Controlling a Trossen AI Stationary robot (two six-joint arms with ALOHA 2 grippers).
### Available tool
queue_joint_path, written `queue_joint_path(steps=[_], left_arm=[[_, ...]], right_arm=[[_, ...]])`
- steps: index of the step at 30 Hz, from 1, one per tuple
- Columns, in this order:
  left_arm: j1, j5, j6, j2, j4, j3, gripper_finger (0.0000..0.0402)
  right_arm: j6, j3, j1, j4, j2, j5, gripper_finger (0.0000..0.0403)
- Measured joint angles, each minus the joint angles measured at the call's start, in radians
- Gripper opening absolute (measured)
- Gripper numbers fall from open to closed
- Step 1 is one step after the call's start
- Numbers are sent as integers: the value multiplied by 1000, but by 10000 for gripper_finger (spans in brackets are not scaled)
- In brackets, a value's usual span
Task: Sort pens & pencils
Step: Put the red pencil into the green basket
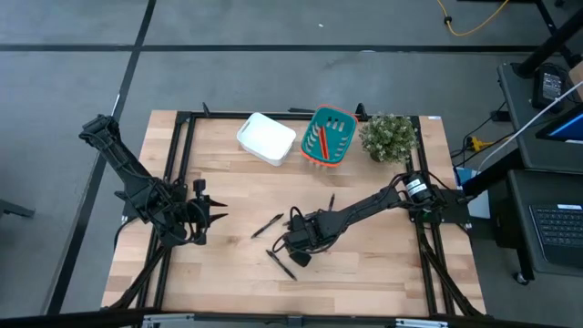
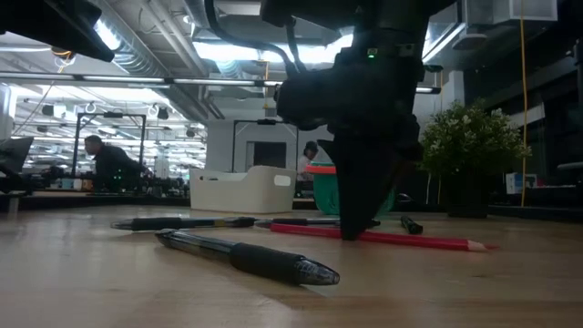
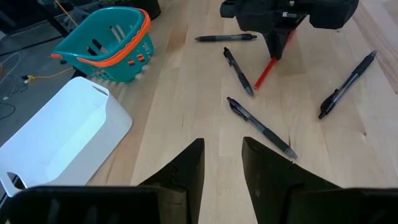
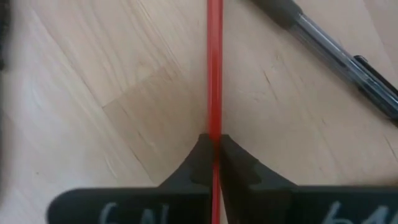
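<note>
A red pencil (image 4: pixel 214 74) lies flat on the wooden table near its middle, and my right gripper (image 4: pixel 214 140) is shut on it from above. Several black pens lie loose around it, one (image 2: pixel 246 258) nearest the front edge, another (image 1: pixel 267 225) to the left, and one (image 4: pixel 348 59) right beside the pencil. More red pencils (image 1: pixel 321 141) stand in the teal basket (image 1: pixel 344 153) at the back. My left gripper (image 3: pixel 222 158) hangs open above the table's left side, with nothing between its fingers. My right gripper pinches the red pencil's shaft (image 4: pixel 214 124) between its two fingertips (image 4: pixel 239 158). The fingers point down from above and lie across the pencil. In the low view the pencil (image 2: pixel 419 240) rests level on the table, its sharpened tip toward that view's right.
A white bin (image 1: pixel 267 138) stands at the back, left of the teal basket. A potted plant (image 1: pixel 387 137) stands at the back right. Black frame rails (image 1: pixel 182 164) run along the table's sides. People show in the room beyond the table.
</note>
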Motion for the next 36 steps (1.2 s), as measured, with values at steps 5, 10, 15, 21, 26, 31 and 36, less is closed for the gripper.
queue_joint_path(steps=[5,10,15,21,26,31,36], left_arm=[[0,0,0,0,0,0,102],[0,0,0,0,0,0,102],[0,0,0,0,0,0,102],[0,0,0,0,0,0,102],[0,0,0,0,0,0,102],[0,0,-1,0,0,0,102],[0,0,0,0,0,0,102]], right_arm=[[1,0,0,11,1,0,17],[0,-1,0,18,1,0,9],[0,-1,0,32,1,0,9],[-2,-1,0,40,2,0,8],[-4,-1,0,40,2,1,9],[-4,-1,0,40,2,1,9],[-12,13,0,33,2,1,8]])
